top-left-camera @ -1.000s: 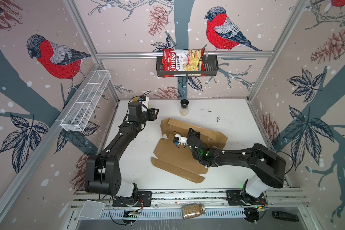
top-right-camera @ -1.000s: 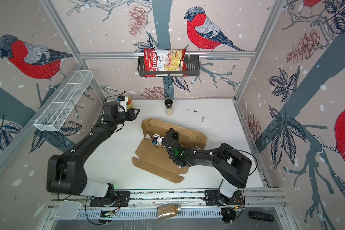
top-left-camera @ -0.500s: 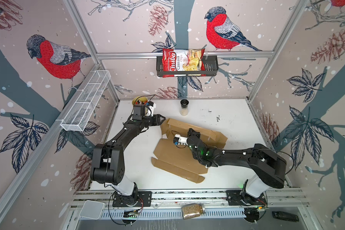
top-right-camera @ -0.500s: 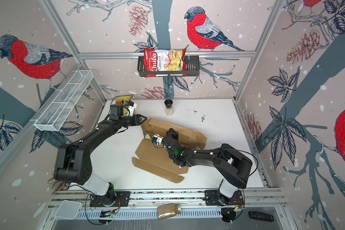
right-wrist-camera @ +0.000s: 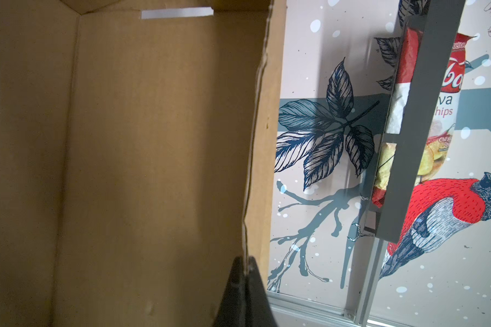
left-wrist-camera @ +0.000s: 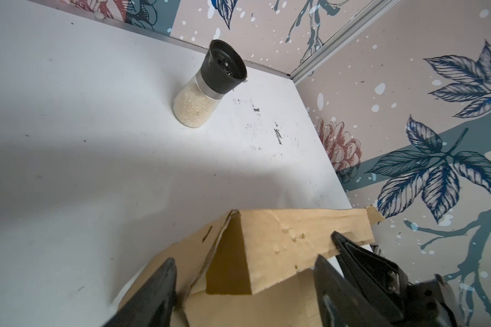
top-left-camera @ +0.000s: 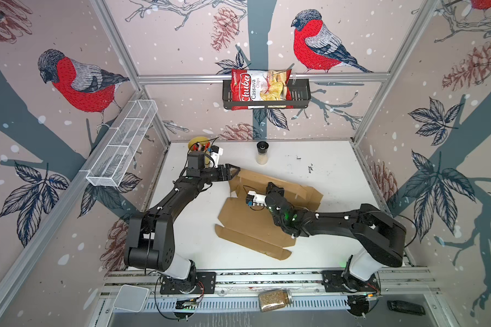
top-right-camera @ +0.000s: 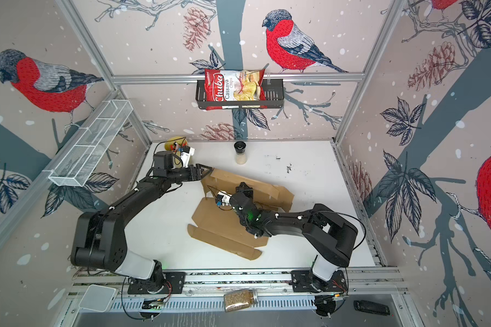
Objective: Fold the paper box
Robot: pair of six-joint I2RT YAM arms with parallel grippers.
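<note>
Here the left fingers (left-wrist-camera: 156,288) stood wide apart around a raised corner of the paper box (top-left-camera: 250,223), gripping nothing, while the right fingers (right-wrist-camera: 238,291) were pinched shut on its wall edge

Past the paper box (top-left-camera: 255,220) toward the back wall, the white table (top-left-camera: 338,170) gives free passage, broken only by an upright grinder jar (top-left-camera: 262,153) standing near the box's far edge but apart from it. Right of the box the table is free as well. The left gripper (top-left-camera: 234,171), jaws spread, crowds the box's far left corner. The right arm (top-left-camera: 323,223) lies across the box's right half, and the right gripper (right-wrist-camera: 245,266) is pinched on its raised far wall
</note>
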